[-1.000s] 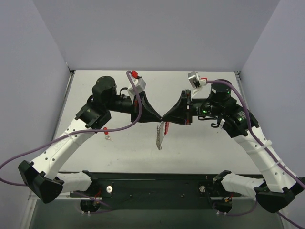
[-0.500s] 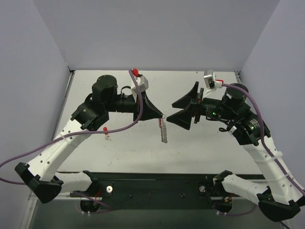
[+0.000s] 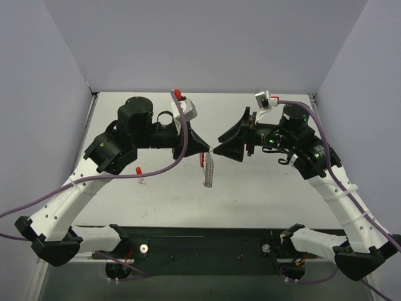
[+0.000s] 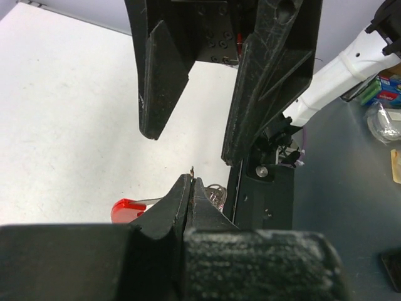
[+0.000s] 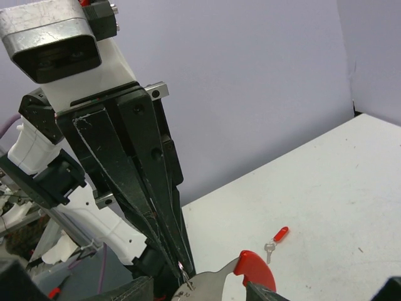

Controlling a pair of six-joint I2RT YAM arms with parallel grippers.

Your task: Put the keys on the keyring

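Tabletop [image 3: 269, 188] is pale, matte and off-white, boxed in by plain lilac-grey walls [image 3: 207, 44] at the back and on both sides, with a black rail [image 3: 207, 241] carrying the arm bases along the near edge.

From above, your two grippers nearly meet tip to tip over the middle of the table, and at that spot the silver ring shows in a small gap between the black fingers. In the right wrist view, that arm's own fingers are cut off by the bottom edge. In the left wrist view, the red part sits mostly behind the left fingers.

Your left gripper [image 3: 208, 150] is pinched tight on the keyring [image 3: 209, 170], holding it above the surface at its very tip. The red curved piece shows just beside the tip, and the bunched silver chain hangs straight down from it.

Your right gripper [image 4: 188, 147] stands spread wide, a finger on either side of the left tip, gripping nothing.

One key [image 3: 141, 177], silver with a red end, lies flat on the table under your left arm, well apart from the ring. It is too small to read its blade.
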